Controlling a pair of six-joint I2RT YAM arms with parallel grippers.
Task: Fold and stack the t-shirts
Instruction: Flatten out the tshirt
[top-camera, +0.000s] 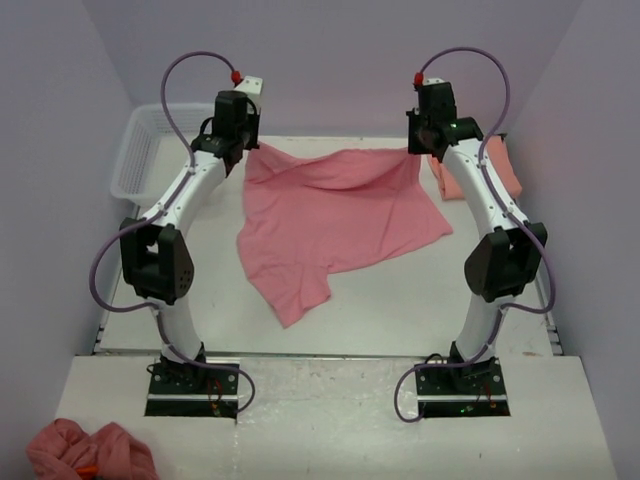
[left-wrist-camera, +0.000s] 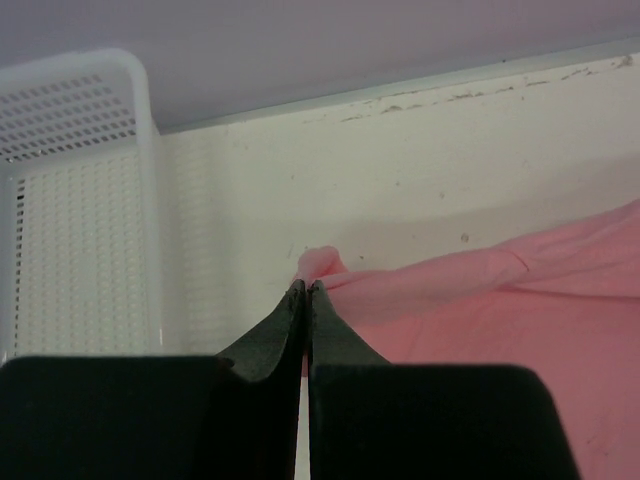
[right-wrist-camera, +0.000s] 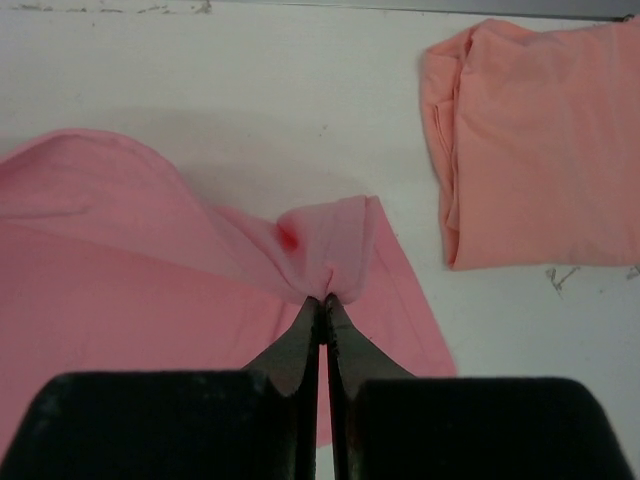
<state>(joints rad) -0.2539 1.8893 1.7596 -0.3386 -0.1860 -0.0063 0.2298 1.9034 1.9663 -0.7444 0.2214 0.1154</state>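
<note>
Two corners of the rose-pink t-shirt (top-camera: 340, 215) are clenched by the left pincer (left-wrist-camera: 305, 289) and right pincer (right-wrist-camera: 325, 300); the salmon-orange t-shirt (right-wrist-camera: 530, 140) lies folded nearby.

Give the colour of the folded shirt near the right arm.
The folded shirt is plain pale salmon-orange; best in right wrist view.

No legible text or labels, apparently.

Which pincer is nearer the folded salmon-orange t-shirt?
Right. The right pincer grips the rose-pink t-shirt's corner beside the folded salmon-orange t-shirt; the left pincer grips the other corner, far off by the white basket.
</note>
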